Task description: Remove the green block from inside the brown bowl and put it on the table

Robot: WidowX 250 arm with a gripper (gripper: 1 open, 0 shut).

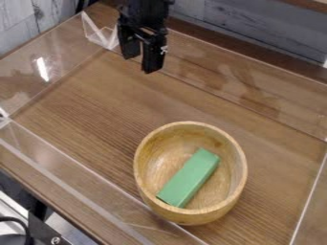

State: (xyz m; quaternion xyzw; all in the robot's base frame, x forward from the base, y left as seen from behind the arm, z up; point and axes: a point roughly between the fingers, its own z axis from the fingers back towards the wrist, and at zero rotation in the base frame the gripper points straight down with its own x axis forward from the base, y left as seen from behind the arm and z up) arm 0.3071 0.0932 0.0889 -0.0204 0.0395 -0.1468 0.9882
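The green block (189,178) lies flat and slanted inside the brown bowl (156,144), which rests on the table (90,105) at the lower right. My gripper (141,57) hangs at the upper middle, well away from the bowl, up and to its left. Its dark fingers (152,59) point down and stand open with nothing between them.
Low clear acrylic walls (52,57) run around the tabletop. A small clear triangular bracket (99,33) stands at the back wall just left of the gripper. A grey plank wall (262,21) runs behind.
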